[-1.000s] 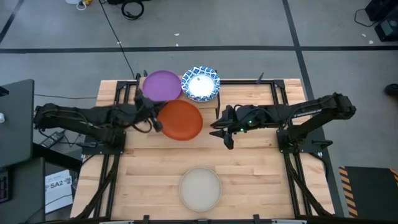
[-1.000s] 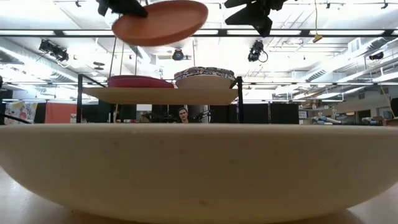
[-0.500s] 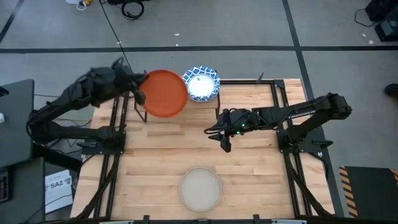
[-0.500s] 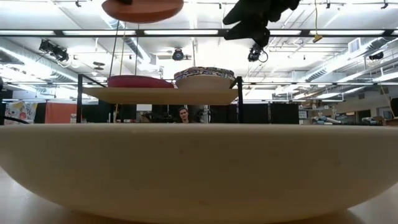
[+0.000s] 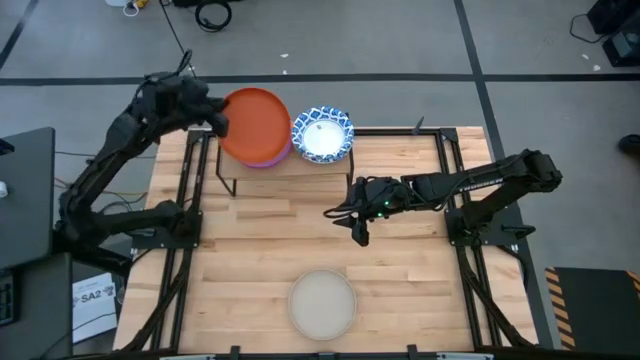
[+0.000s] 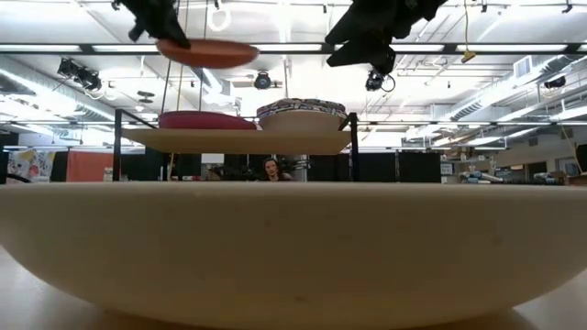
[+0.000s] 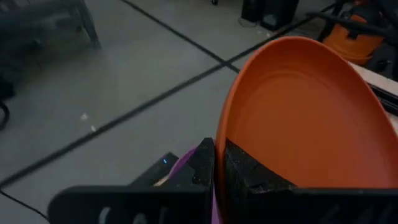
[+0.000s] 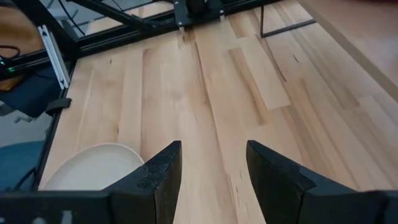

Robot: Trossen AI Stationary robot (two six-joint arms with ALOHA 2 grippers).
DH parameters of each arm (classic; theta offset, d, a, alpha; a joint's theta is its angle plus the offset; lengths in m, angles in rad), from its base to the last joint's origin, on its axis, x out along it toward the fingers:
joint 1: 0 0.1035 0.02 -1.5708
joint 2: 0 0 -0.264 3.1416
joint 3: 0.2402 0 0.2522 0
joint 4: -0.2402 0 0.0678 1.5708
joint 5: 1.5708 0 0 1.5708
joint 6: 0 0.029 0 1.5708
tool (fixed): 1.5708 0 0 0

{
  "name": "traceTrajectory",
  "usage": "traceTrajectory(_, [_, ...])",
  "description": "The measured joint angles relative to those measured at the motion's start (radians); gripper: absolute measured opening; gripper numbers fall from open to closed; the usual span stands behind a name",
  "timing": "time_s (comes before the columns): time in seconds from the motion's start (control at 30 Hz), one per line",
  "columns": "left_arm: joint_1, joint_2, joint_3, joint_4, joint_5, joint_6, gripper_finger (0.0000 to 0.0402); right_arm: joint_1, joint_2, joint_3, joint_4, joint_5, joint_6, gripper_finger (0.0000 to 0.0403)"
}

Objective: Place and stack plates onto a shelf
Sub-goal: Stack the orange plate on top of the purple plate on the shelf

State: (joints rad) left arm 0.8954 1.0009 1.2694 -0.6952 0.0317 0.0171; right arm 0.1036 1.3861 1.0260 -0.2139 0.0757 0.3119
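Observation:
My left gripper (image 5: 218, 118) is raised over the far left of the table, shut on the orange plate (image 5: 256, 124). That plate hovers above the purple plate (image 5: 262, 160), which lies on the shelf (image 6: 238, 139). In the low view the orange plate (image 6: 206, 52) hangs clear above the shelf's left stack (image 6: 206, 120). The stack of white, blue-rimmed plates (image 5: 322, 135) sits on the shelf's right half. The beige plate (image 5: 322, 303) lies on the table near its near edge. My right gripper (image 5: 356, 222) is open above the table's middle and touches nothing. My left gripper pinches the orange plate's rim (image 7: 225, 134) on its left side. One finger (image 7: 249, 171) is on the inner face and the other finger (image 7: 204, 163) on the underside. The fingers come from the table's left. The plate is lifted clear, roughly level, above the purple plate.
The black frame rails (image 5: 185, 250) run along both sides of the wooden table (image 5: 400, 270). In the right wrist view the beige plate (image 8: 93, 165) lies beyond the open fingers. Bare planks lie between the shelf and the beige plate.
My left gripper has carried the orange plate from the table's middle toward the far edge and a little left, until it hangs over the purple plate on the shelf. The plate has gone from tilted to roughly level. My right gripper has drifted slightly down.

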Motion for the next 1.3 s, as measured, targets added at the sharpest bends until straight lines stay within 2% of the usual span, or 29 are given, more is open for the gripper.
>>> traceTrajectory(0.37, [0.172, 0.197, 0.0, -0.014, 0.193, -0.005, 0.0018, 0.0, 0.002, 0.0, 0.002, 0.0, 0.0, 0.0186])
traceTrajectory(0.67, [0.219, 0.269, 0.0, -0.085, 0.199, -0.005, 0.0018, 0.0, 0.002, 0.0, 0.001, 0.0, 0.0, 0.0187])
traceTrajectory(1.3, [0.216, 0.271, 0.0, -0.134, 0.184, -0.111, 0.0018, 0.0, 0.002, 0.0, 0.002, 0.0, 0.0, 0.0187])
